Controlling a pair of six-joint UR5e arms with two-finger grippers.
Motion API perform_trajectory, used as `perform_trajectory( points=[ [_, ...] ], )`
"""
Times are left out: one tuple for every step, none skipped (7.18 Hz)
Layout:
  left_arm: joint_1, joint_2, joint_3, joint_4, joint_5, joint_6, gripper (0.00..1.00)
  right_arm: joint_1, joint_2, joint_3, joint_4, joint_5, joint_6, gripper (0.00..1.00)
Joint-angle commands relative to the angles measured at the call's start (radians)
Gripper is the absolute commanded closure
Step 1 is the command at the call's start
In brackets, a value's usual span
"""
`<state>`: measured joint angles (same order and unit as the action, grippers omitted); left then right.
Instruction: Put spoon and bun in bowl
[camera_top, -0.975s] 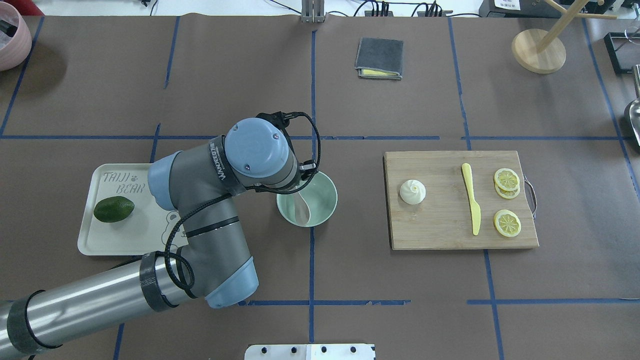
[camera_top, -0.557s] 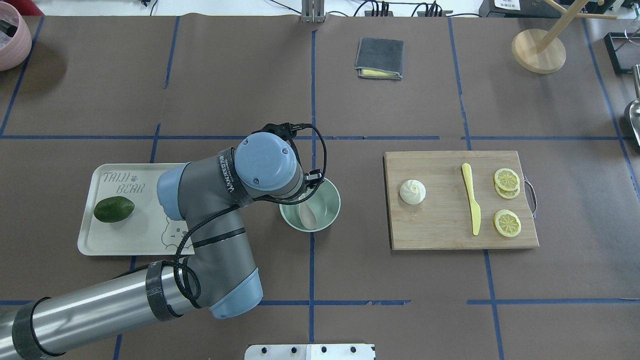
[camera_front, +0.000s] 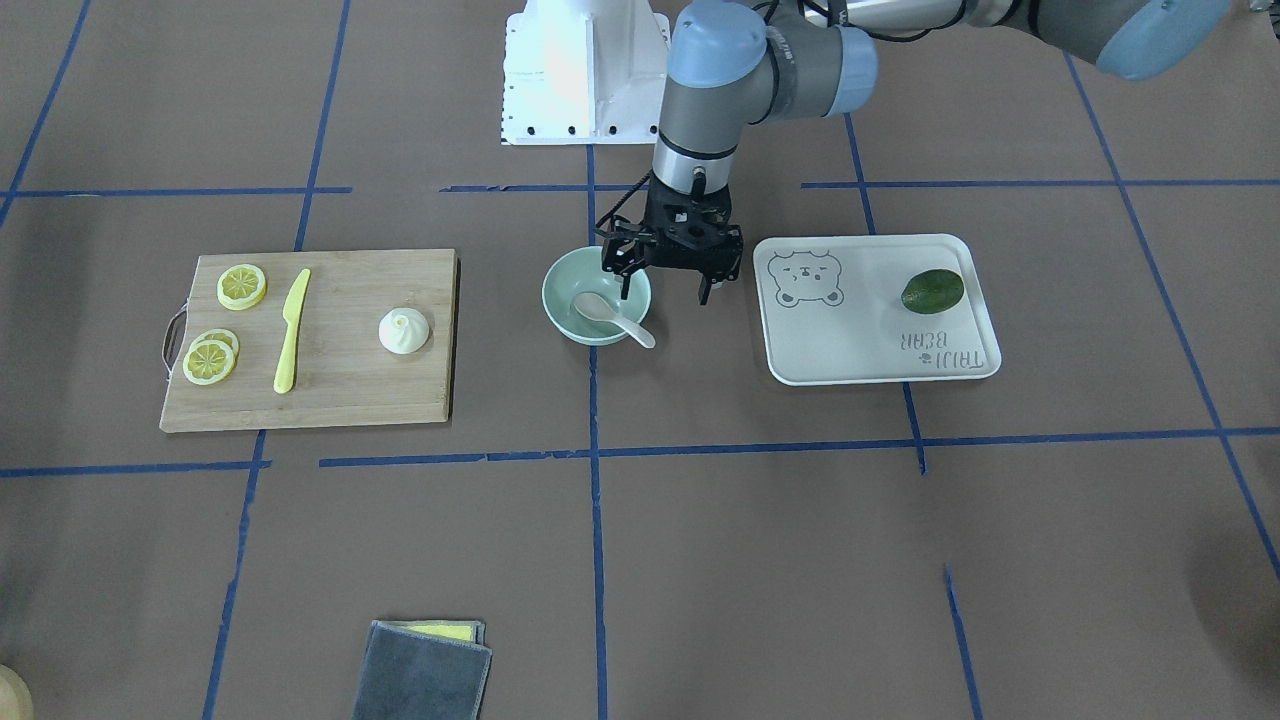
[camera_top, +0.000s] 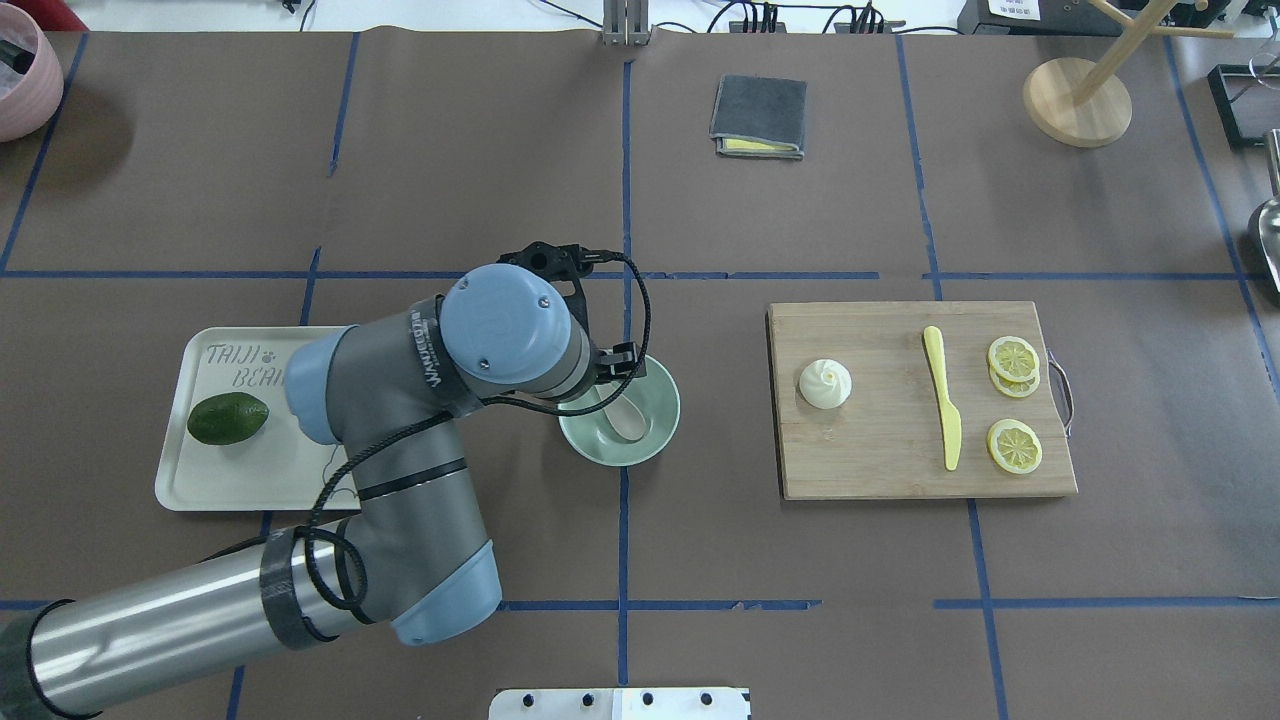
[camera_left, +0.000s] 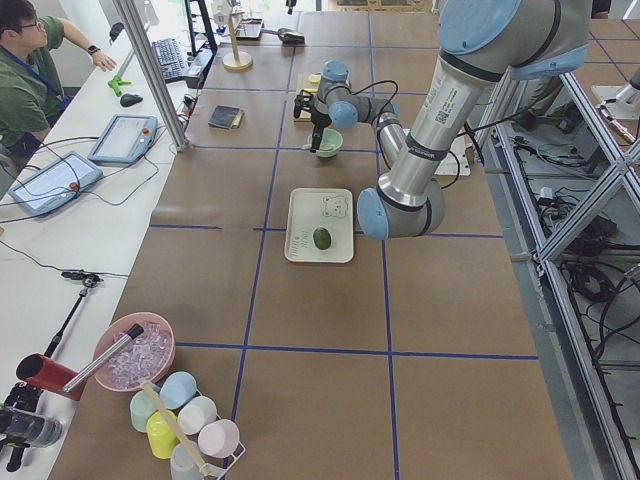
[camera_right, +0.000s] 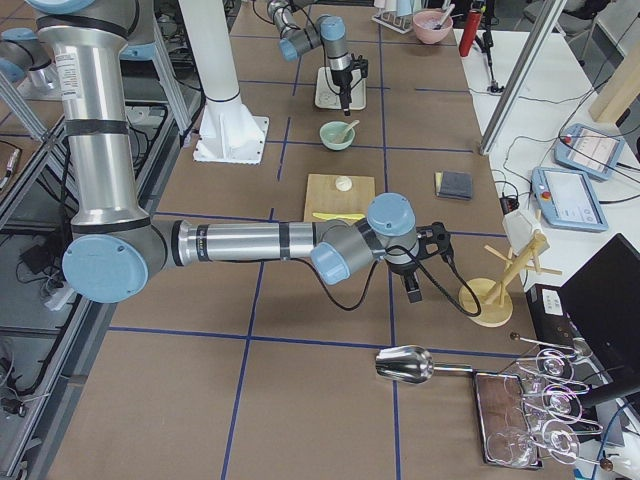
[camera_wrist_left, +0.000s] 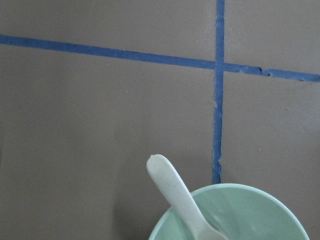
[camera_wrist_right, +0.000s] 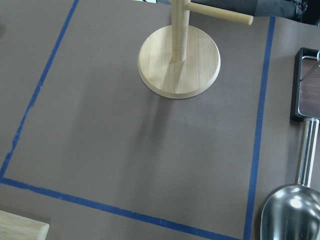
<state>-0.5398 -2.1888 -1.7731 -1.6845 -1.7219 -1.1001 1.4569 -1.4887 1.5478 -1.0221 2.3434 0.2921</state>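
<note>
The bowl (camera_front: 550, 300) sits on the table (camera_front: 700, 560) between the cutting board (camera_front: 330, 400) and the white tray (camera_front: 860, 355). The spoon (camera_front: 612, 315) is in it, scoop down inside and the handle leaning out over the rim on the side away from the robot. The tray holds only a dark green fruit (camera_front: 932, 290). The board carries the bun (camera_front: 404, 330), a yellow knife (camera_front: 290, 330) and lemon slices (camera_front: 225, 325).

My left pincer (camera_front: 663, 292) hangs over the bowl's tray-side edge with its fingers spread and nothing between them. One finger is above the bowl near the spoon's scoop, the other above bare table beside the tray. The spoon lies just below and in front of it, and I see no contact.

The bun is well off to the far side of the bowl from that pincer. It stands upright on the board near the bowl-side edge — a white dome with a twisted, pleated top. The spoon is pale and faintly speckled, with a short thick handle.

The right pincer (camera_right: 413, 285) is beyond the board near a wooden stand (camera_right: 490, 300) — I cannot tell whether it is apart or together.
</note>
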Motion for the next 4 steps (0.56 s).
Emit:
perform_trajectory(
  points=[
    [-0.224,0.127,-0.052,-0.004,-0.165,0.481,0.0,-0.051,0.011,0.018,0.097,0.008,0.001,0.0],
    [-0.37,0.183,-0.052,-0.006,-0.265,0.717,0.0,-0.111,0.019,0.056,0.152,0.005,0.025,0.0],
    [-0.517,0.226,-0.034,-0.004,-0.339,0.834,0.0,-0.151,0.027,0.095,0.155,0.005,0.13,0.0],
    [-0.646,0.263,-0.004,0.003,-0.394,0.932,0.0,-0.189,0.033,0.153,0.143,0.001,0.181,0.0]
  ],
)
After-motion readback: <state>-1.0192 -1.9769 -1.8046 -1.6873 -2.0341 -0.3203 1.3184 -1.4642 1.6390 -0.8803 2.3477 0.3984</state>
